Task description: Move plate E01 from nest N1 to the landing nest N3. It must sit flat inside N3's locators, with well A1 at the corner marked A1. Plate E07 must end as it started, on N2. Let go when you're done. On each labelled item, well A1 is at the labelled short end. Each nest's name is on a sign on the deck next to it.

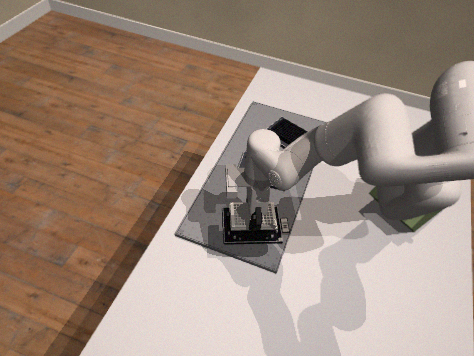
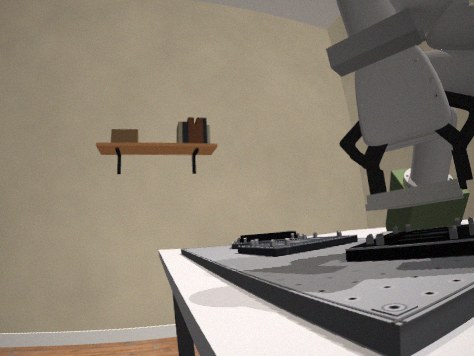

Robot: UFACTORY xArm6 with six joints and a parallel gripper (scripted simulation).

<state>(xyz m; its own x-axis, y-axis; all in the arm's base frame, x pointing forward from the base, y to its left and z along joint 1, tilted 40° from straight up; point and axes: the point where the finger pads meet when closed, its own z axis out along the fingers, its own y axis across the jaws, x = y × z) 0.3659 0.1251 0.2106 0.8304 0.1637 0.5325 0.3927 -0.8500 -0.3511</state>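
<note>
My gripper (image 1: 252,219) is shut on a pale grey well plate (image 1: 249,216), which I take for E01. In the exterior view the plate (image 2: 415,199) hangs level between the black fingers (image 2: 417,190), a little above a black nest (image 2: 410,246) with upright locators. The same nest (image 1: 252,234) shows under the plate near the front end of the grey deck (image 1: 250,185). A dark plate (image 1: 286,129) sits at the far end of the deck, partly hidden by my arm. A low, empty-looking nest (image 2: 292,242) lies further along the deck. I cannot read any labels.
A small sign (image 1: 285,225) stands on the deck right of the front nest. My arm's green base block (image 1: 407,212) is on the white table to the right. The table edge drops to a wooden floor on the left. A wall shelf (image 2: 156,147) is far off.
</note>
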